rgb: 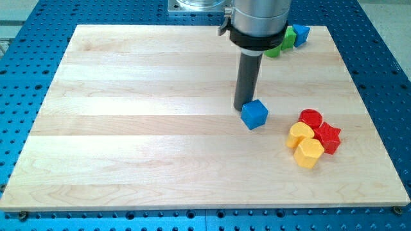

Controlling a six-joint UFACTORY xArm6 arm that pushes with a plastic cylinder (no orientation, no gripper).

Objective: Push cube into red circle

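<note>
My tip [243,106] sits right of the frame's centre, touching or all but touching the upper-left edge of the blue cube [254,114]. It is a bare rod, with nothing to spread or pinch and nothing held; it can only press against a block's side.

The step in hand looks like the push itself: I am behind the cube, on the side away from the goal. The red circle [311,118], a round red block, lies to the view's right, near but apart from the cube. It heads a tight cluster with a red star-like block [329,136] and two yellow blocks [304,144] just below it.

The next move calls for a push rightward and barely downward, kept centred so the cube does not spin off or drift down into the yellow pair.

In the upper right of the frame, a green block [282,42] sits partly hidden behind the arm, and a second blue block [300,34] sits clear of it.
</note>
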